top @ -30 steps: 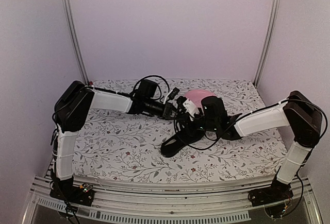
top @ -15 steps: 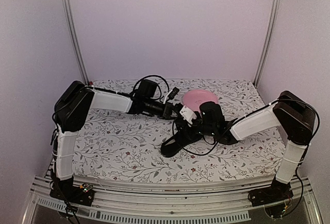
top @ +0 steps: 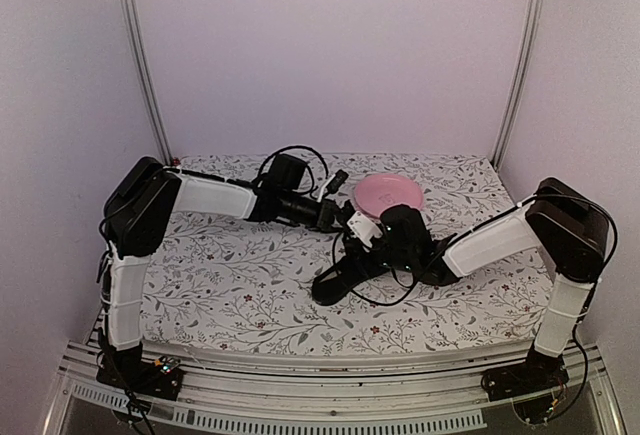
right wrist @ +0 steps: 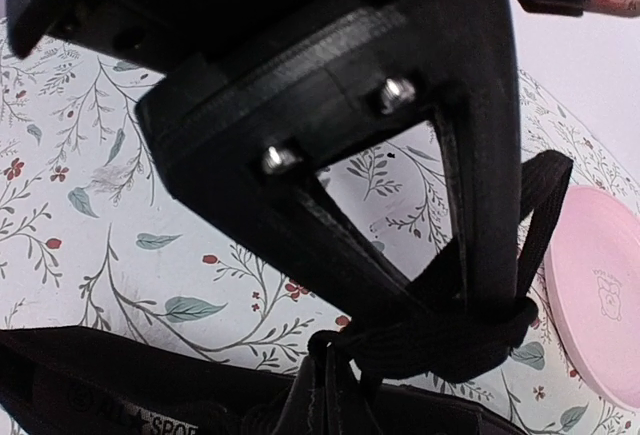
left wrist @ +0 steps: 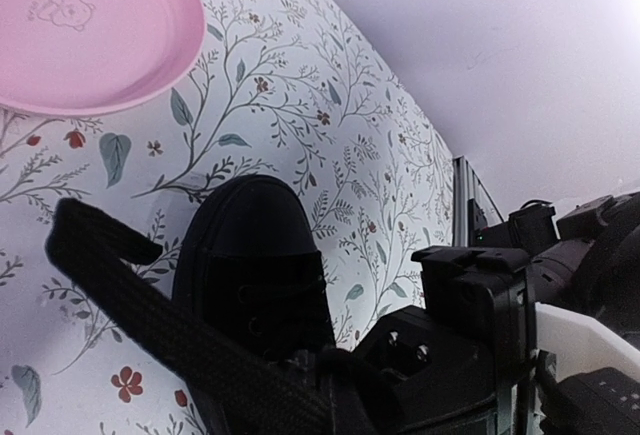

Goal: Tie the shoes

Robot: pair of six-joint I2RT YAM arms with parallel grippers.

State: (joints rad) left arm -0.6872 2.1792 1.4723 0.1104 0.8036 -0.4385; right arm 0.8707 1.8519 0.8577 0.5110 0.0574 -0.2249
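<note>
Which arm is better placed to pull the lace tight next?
Right, probably: the right tool is pinched on the lace just above the shoe; the left tool is alongside, grip unseen.

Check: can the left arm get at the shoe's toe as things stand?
Probably yes. The toe lies bare just ahead of the left gripper; the right gripper sits back at the laces. Only a strand of them crosses in front.

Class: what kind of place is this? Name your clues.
Probably a robot test booth: left arm and right arm bolted to a rail, bare walls with metal posts, floral-cloth table holding a black shoe.
</note>
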